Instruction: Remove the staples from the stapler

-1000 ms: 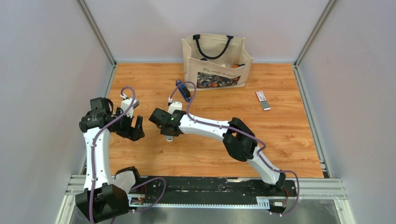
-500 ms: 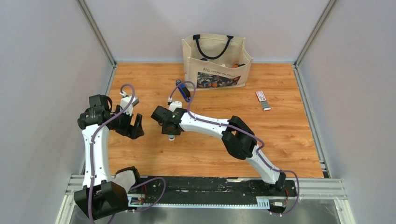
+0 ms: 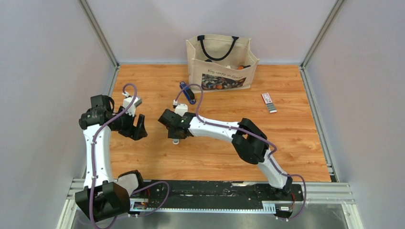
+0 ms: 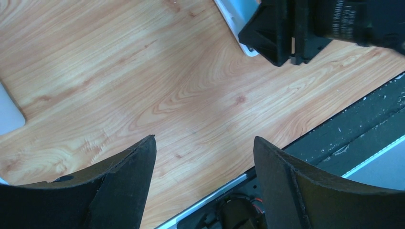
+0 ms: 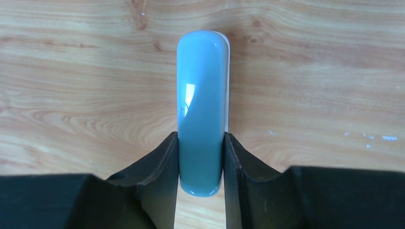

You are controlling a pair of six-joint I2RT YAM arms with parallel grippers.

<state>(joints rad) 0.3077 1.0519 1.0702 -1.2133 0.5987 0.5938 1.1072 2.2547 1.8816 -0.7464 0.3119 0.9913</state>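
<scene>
While a blue-and-black object lies on the table (image 3: 296, 133) just in front of the tote bag (image 3: 220, 62), we log the stapler in the right gripper and the left arm well apart from it. The right gripper (image 5: 201, 138) is mid-table and clenched on the blue-and-white stapler. Our wrist view shows its 2 fingers pressed against the stapler's sides, the rounded end jutting out over the wood. To its left, the left gripper (image 4: 203, 143) hovers above bare wood, jaws spread with nothing between them. We note 1 white-and-red box (image 3: 269, 102) lying far right.
</scene>
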